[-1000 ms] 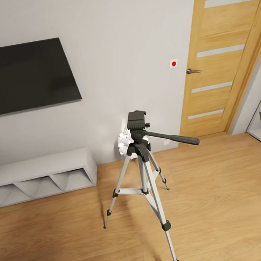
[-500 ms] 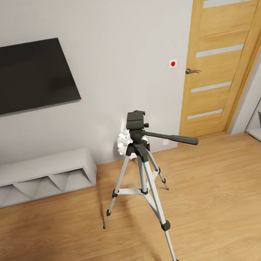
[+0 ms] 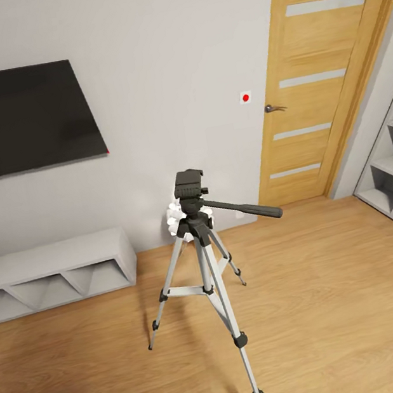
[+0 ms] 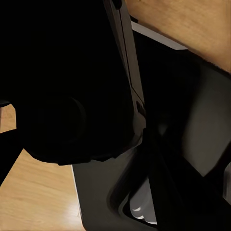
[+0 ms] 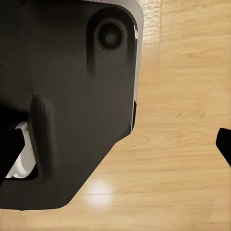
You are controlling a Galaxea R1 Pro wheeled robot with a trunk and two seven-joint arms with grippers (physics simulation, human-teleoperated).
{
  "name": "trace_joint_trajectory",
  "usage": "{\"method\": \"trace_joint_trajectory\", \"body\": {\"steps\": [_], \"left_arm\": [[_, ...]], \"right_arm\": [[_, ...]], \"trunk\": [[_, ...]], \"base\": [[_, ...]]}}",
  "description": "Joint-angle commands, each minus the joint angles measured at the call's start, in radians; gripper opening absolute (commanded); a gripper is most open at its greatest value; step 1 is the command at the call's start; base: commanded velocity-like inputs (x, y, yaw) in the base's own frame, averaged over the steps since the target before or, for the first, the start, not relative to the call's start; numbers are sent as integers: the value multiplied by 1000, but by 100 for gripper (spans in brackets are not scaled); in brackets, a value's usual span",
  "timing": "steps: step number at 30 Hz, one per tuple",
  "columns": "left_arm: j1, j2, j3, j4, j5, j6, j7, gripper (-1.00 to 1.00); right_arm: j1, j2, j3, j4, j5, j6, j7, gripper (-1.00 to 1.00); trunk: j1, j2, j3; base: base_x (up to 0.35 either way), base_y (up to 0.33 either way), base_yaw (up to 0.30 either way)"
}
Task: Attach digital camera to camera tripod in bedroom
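Camera tripod [image 3: 203,266]: silver legs, dark grey joints and head, black pan handle [image 3: 244,208]. Wall TV [image 3: 19,120]: black, red dot at one lower corner. Door [image 3: 311,73]: light wood, pale horizontal strips. Floor [image 3: 343,299]: light wood grain. Wall [image 3: 173,65]: white; wall switch [image 3: 245,97] white with red centre. Low cabinet [image 3: 52,273]: light grey.

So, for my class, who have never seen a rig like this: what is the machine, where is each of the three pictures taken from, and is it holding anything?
It is a simulated wheeled robot with two arms. The head view looks down into a bedroom: a camera tripod stands on the wood floor, its top bare, with a wall TV, a low white unit and a wooden door behind. The two wrist views look along each arm's gripper, but dark robot parts block them, so whether anything is held cannot be told.
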Motion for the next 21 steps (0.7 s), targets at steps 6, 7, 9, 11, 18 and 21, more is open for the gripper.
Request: {"method": "trace_joint_trajectory", "body": {"steps": [6,7,9,11,18,21], "left_arm": [[-1,-1,-8,0,6,-3,1,-100],[-1,-1,-8,0,6,-3,1,-100],[-1,-1,-8,0,6,-3,1,-100],[-1,-1,-8,0,6,-3,1,-100],[-1,-2,-8,0,6,-3,1,-100],[-1,-2,-8,0,6,-2,2,-100]], "right_arm": [[-1,-1,-8,2,12,0,8,100],[-1,0,-7,2,12,-1,9,100],[-1,0,-7,2,13,-1,9,100],[-1,0,-7,2,13,-3,10,100],[-1,0,-7,2,14,-5,10,100],[-1,1,-8,2,14,-4,9,100]], "trunk": [[0,-2,-2],[0,-2,-2],[0,-2,-2],[0,-2,-2],[0,-2,-2],[0,-2,-2]], "base": [[0,0,-11],[0,0,-3],[0,0,-2],[0,0,-1],[0,0,0],[0,0,0]]}}
